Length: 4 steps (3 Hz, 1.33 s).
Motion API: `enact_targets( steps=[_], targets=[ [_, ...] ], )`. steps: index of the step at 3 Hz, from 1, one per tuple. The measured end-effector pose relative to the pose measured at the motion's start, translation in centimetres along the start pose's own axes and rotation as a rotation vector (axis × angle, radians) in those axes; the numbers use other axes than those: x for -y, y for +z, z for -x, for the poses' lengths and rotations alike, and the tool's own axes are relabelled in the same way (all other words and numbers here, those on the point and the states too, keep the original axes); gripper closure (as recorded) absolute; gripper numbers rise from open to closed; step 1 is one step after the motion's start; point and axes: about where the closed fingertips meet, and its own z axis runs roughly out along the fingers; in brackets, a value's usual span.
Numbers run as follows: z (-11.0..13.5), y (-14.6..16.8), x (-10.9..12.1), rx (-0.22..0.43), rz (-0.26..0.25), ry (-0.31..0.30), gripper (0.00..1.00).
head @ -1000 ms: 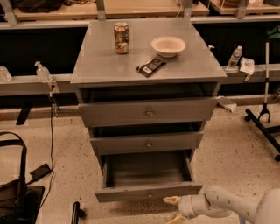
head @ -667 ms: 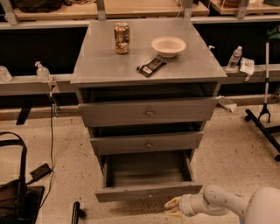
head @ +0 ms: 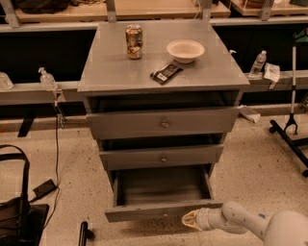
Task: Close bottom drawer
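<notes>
A speckled, pale terrazzo floor [head: 260,163] fills the lower half of a warmly, dimly lit workshop. In the middle stands a grey metal cabinet [head: 159,72]. Behind it runs a long workbench with a light wooden top [head: 159,8] and dark space beneath. A grey ledge [head: 29,91] crosses lower down, carrying a clear plastic bottle [head: 48,79]. A black bag [head: 14,216] lies at lower left, and a black stand base [head: 288,129] at right. The gripper [head: 188,220] is low over the floor, right of centre.
</notes>
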Motion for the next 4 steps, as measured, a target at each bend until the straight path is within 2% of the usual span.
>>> enact_targets(
  steps=[1,2,3,4],
  targets=[
    [-0.6,1.1,3.1,0.001,-0.075,-0.02,1.0],
    [-0.9,2.2,6.2,-0.008,-0.176,-0.022,1.0],
    [-0.9,2.2,6.2,-0.008,-0.175,-0.022,1.0],
    [-0.7,3.0,6.5,0.02,-0.16,-0.04,1.0]
  ],
)
